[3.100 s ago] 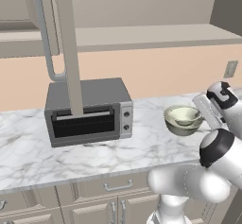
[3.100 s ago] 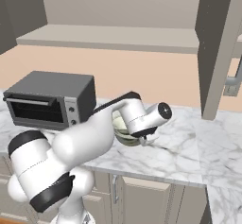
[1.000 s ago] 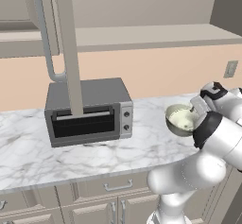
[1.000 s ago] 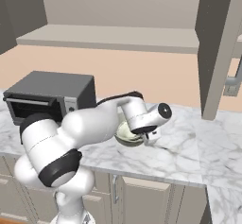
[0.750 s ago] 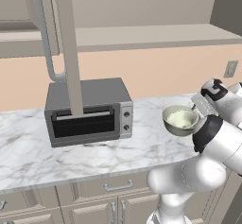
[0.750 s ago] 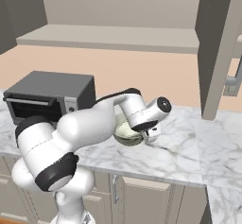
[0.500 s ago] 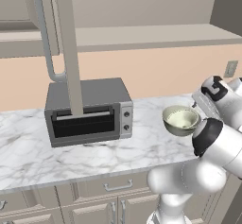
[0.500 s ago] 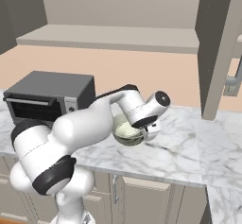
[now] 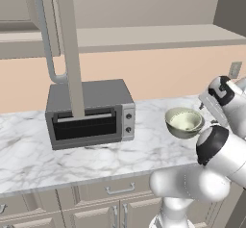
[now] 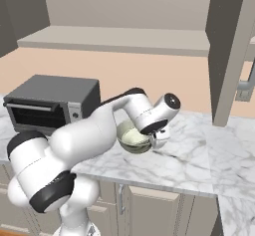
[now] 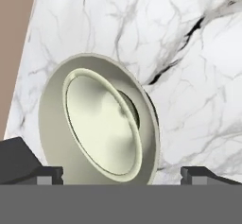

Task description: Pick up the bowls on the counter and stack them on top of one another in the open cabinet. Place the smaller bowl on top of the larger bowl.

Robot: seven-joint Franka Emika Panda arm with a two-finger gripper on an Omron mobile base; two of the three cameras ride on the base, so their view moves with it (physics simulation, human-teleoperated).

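Observation:
A pale olive bowl (image 9: 183,122) sits upright on the white marble counter (image 9: 120,150), to the right of the toaster oven. My gripper (image 9: 206,108) hovers at the bowl's right rim, open, with nothing in its grasp. From the right base view the arm covers part of the bowl (image 10: 132,137), and the gripper (image 10: 159,139) hangs at its right edge. In the hand view the bowl (image 11: 101,124) lies close below, its near rim between the two wide-set fingertips (image 11: 45,174) of the gripper (image 11: 122,176). The open cabinet shelf (image 9: 144,35) runs above, its door (image 9: 67,44) swung out.
A grey toaster oven (image 9: 89,111) stands on the counter left of the bowl, partly behind the cabinet door's edge. A wall outlet (image 9: 234,69) is at the back right. A tall door edge (image 10: 229,51) rises right of the arm. Marble (image 10: 194,155) stretches to the right.
The hand has lifted slightly and shifted a little away from the bowl. The bowl stays on the counter. The jaws remain wide.

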